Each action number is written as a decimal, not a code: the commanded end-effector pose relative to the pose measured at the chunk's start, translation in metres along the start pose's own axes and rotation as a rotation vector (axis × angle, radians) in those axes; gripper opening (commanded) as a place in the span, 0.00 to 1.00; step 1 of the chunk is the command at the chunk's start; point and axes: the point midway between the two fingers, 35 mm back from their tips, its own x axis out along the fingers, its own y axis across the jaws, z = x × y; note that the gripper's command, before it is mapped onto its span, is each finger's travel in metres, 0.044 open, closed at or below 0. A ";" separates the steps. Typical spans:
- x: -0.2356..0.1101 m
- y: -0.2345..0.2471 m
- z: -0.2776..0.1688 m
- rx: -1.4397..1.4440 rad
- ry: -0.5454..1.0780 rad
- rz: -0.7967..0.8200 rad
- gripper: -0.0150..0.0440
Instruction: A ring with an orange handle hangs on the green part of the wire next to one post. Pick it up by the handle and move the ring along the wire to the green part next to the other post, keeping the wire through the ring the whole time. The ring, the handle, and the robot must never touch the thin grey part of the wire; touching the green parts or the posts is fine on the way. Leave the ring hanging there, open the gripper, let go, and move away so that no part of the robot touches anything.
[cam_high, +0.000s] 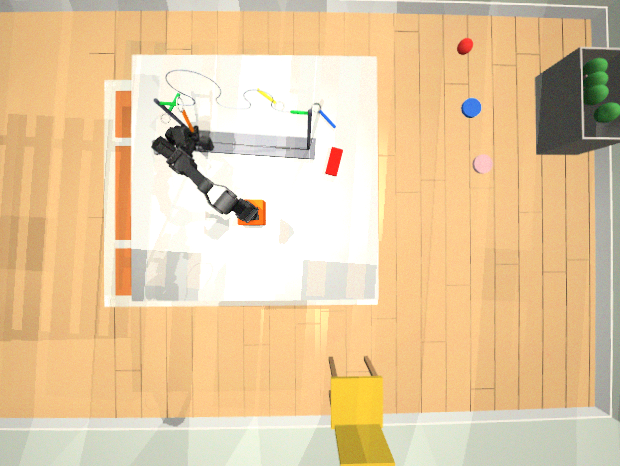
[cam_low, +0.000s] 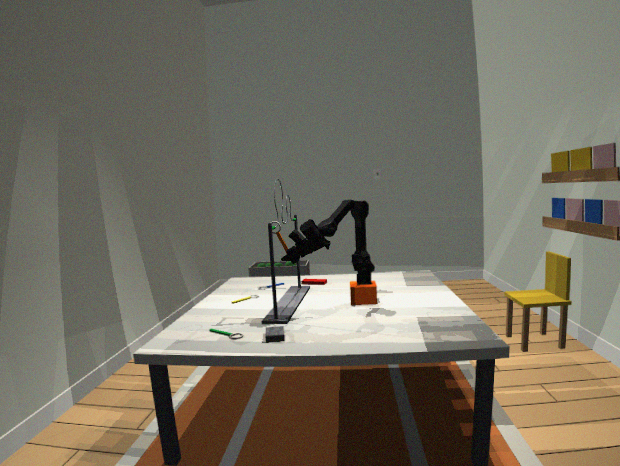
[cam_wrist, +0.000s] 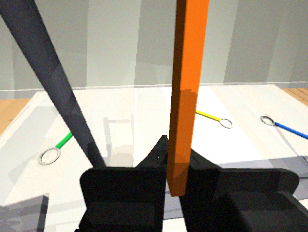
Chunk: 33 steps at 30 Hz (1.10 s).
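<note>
Ring (cam_low: 275, 225) hung round the green wire end at the near post (cam_low: 272, 270), its orange handle (cam_wrist: 186, 100) running down and back into the gripper (cam_wrist: 172, 165), which was clamped on the handle's lower end. Any release, I judged, meant drawing away along that axis.

Black six-joint arm (cam_high: 192, 172), matte blocky links, rounded dark-grey joint housings, mounted on orange cube base (cam_low: 356, 299); claw (cam_wrist: 170, 170) with chunky black fingers.
</note>
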 end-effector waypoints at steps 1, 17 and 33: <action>0.000 0.004 0.001 0.004 -0.003 -0.004 0.00; -0.002 0.020 0.001 0.005 -0.005 -0.003 0.00; 0.003 0.025 -0.012 0.005 -0.005 -0.003 0.00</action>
